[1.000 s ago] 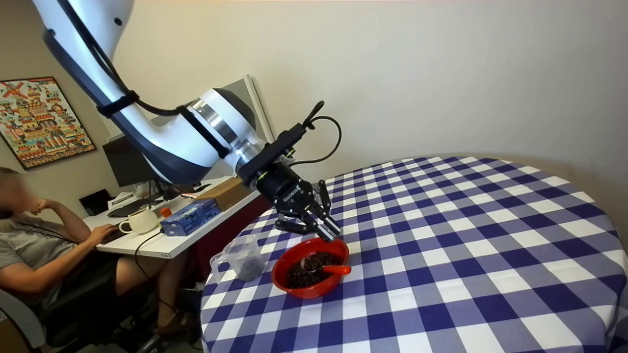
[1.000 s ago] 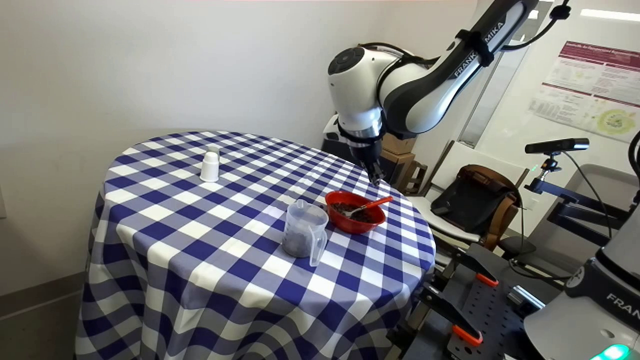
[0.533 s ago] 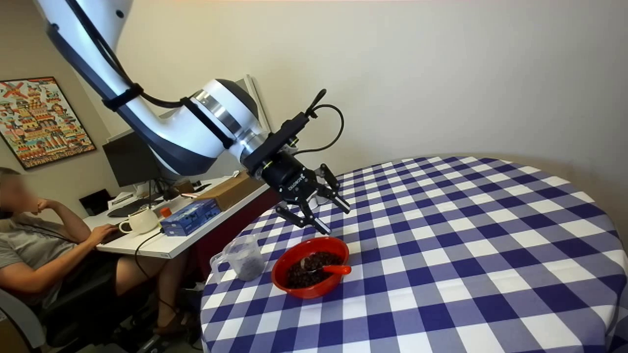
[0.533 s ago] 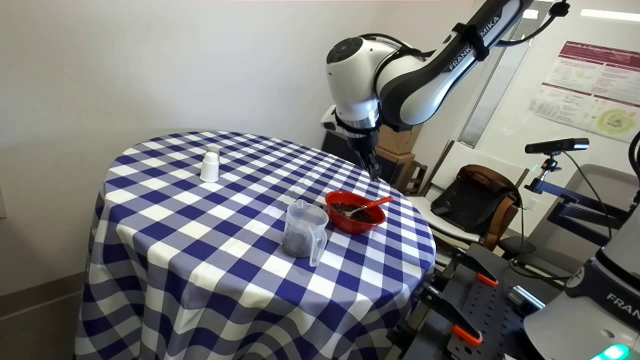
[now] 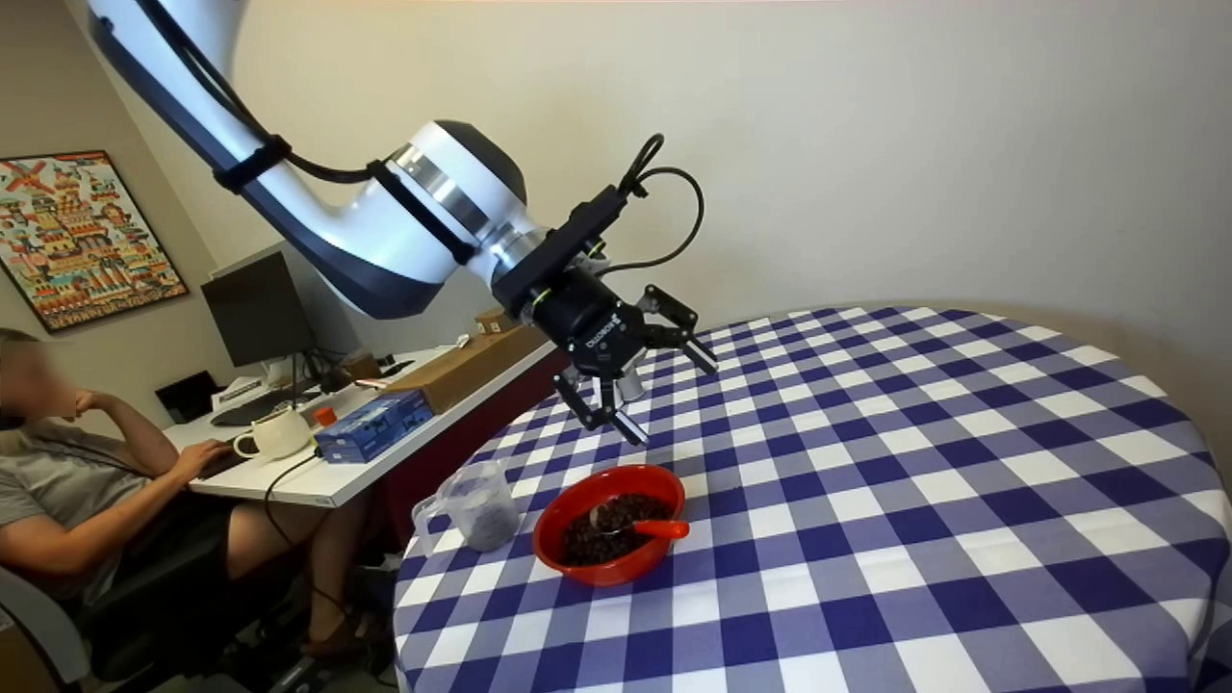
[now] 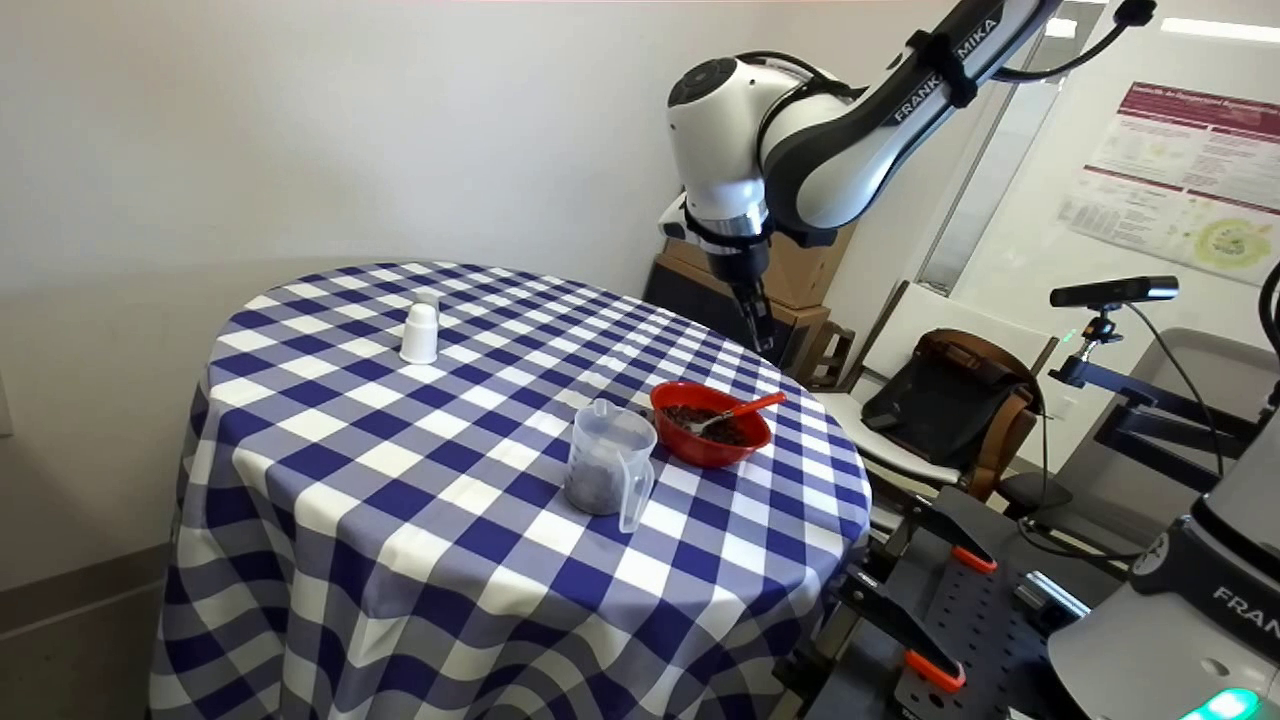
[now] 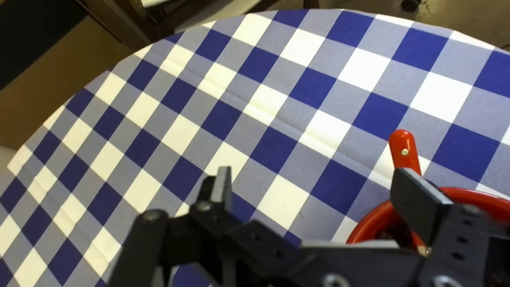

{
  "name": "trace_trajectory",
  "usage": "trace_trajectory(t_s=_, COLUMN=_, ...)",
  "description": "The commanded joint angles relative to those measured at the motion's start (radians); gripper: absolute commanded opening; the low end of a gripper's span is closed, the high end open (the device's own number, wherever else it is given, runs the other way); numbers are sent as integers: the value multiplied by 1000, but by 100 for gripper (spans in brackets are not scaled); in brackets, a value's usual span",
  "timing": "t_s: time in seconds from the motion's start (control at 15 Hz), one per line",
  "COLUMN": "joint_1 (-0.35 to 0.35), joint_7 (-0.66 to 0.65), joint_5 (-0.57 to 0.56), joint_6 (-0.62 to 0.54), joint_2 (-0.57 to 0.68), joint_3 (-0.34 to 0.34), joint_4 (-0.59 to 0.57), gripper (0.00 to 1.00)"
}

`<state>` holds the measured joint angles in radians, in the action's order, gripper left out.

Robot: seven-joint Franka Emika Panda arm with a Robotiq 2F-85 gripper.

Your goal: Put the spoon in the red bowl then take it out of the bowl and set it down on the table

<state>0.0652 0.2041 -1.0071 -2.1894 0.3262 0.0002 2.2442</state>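
I have the hand above the bowl and off to one side, fingers spread wide and nothing between them. The spoon is in the bowl, its metal head down among dark lumps, its handle leaning over the rim and poking out past it. I judge the putting-in done; lifting it out and laying it on the checkered surface remains.

My main worry is aim. In the wrist view the handle passes behind one finger instead of showing in the gap, so going in along this line could strike the handle, or catch the rim and tip the bowl. Closing here would likely get me only air.

Next comes the hold. The handle is slim and slanted; if I pinch just its end, the head may swing and twist the spoon loose. A quick pull could flick lumps out. The jug stands just beside the bowl, so a sideways shove might upset both.
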Motion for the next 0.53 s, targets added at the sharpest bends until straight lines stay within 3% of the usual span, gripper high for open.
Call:
trace_trajectory(t_s=0.0, joint_1=4, joint_7=22, joint_5=34, joint_6=48, joint_2=-20, joint_3=-15, joint_4=25, gripper=100)
trace_trajectory(t_s=0.47, joint_1=7, joint_7=95, joint_5=154, joint_6=140, joint_2=-12, joint_3=1, joint_4=42, gripper=97)
